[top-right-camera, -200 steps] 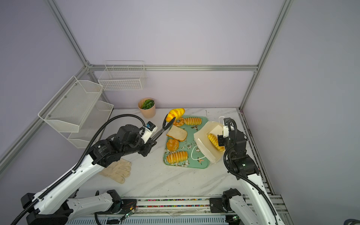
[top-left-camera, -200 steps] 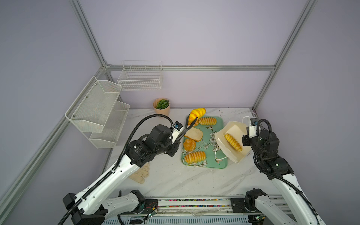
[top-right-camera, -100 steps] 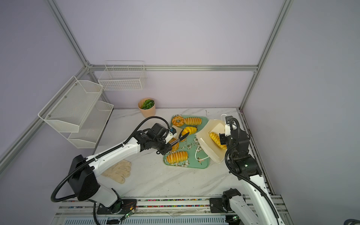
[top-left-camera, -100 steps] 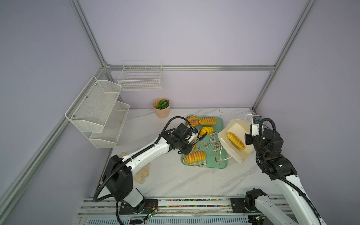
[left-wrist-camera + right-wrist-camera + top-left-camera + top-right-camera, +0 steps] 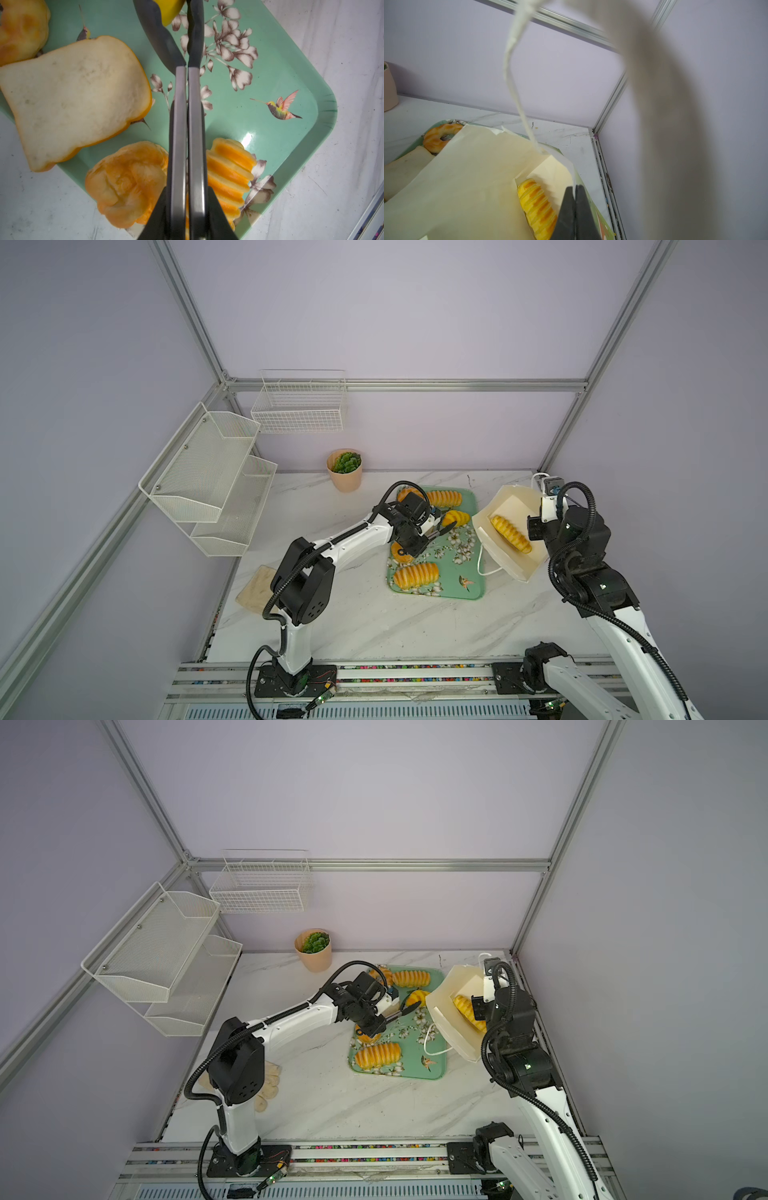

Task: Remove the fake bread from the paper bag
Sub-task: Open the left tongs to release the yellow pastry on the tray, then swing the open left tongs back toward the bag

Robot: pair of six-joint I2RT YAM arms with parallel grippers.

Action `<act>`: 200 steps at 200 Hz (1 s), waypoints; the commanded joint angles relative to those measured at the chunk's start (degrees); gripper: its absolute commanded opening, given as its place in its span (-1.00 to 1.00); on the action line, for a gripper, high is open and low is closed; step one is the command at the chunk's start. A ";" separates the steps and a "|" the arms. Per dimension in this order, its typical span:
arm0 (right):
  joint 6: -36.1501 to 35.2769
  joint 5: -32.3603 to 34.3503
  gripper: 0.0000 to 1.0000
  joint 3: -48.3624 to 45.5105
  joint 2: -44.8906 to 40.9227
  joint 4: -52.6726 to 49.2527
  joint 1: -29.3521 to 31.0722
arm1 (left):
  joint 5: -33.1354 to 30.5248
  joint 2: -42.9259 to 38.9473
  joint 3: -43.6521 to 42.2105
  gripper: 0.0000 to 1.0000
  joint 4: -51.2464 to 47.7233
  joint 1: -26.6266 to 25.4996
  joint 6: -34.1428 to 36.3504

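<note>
The left arm (image 5: 357, 536) and right arm (image 5: 623, 635) have white shells, black joint housings and ribbed black cables (image 5: 550, 570); the fingers (image 5: 179, 124) are slim and dark grey.

Pale lilac walls (image 5: 415, 315), aluminium frame struts (image 5: 407, 385), white marble tabletop (image 5: 374, 626), wire basket (image 5: 299, 410) on back wall, two-tier mesh shelf (image 5: 208, 477) on side wall, soft even light
</note>
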 commanded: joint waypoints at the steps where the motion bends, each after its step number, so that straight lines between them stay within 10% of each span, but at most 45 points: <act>1: -1.34 1.24 -1.00 0.60 0.51 1.63 -0.05 | 2.10 1.64 8.08 -1.00 2.02 0.91 3.11; 92: -1.46 0.42 -1.00 -0.59 2.23 2.83 -0.05 | -1.40 12.37 18.69 -1.00 -0.19 2.68 3.68; 154: -0.79 -0.46 -1.00 -1.81 2.28 3.52 -0.10 | -3.05 10.71 18.47 -0.31 -2.77 2.68 4.15; 200: 0.50 -1.24 -1.00 -2.39 2.06 3.13 -0.03 | -4.43 8.49 17.86 -0.18 -4.59 2.67 4.61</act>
